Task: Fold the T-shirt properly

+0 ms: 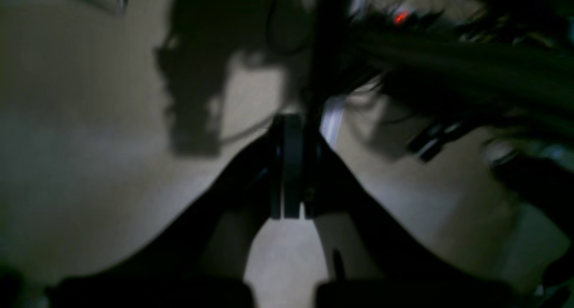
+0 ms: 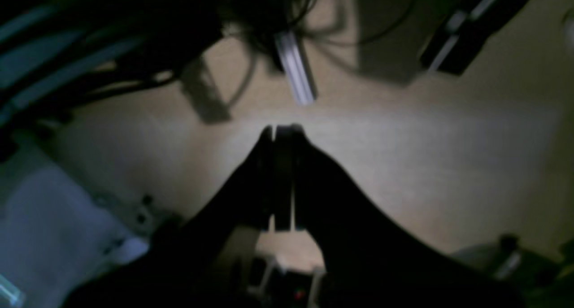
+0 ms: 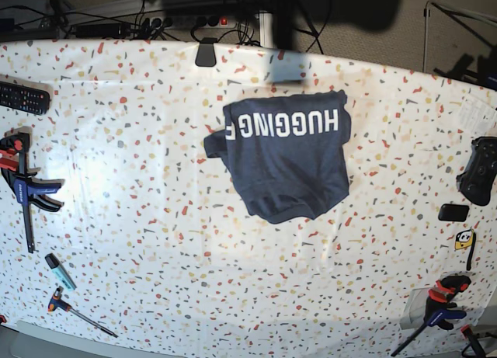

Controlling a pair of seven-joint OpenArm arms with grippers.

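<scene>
The T-shirt (image 3: 291, 168) lies on the speckled table (image 3: 155, 203) in the base view, a little right of centre toward the back. It is folded into a rough rectangle, with white "HUGGING" lettering along its far edge and a bit of sleeve poking out at the left. Neither arm appears in the base view. The left wrist view has my left gripper (image 1: 289, 119) shut with nothing in it, hanging over a beige floor. My right gripper (image 2: 282, 129) is likewise shut and empty in the right wrist view. The T-shirt is in neither wrist view.
A remote control (image 3: 23, 98), a clamp (image 3: 23, 183), a marker (image 3: 60, 271) and a small hand tool (image 3: 78, 311) lie along the left side. At the right are a black game controller (image 3: 480, 170), a small black block (image 3: 453, 212) and another clamp (image 3: 439, 307). Cables hang behind the table.
</scene>
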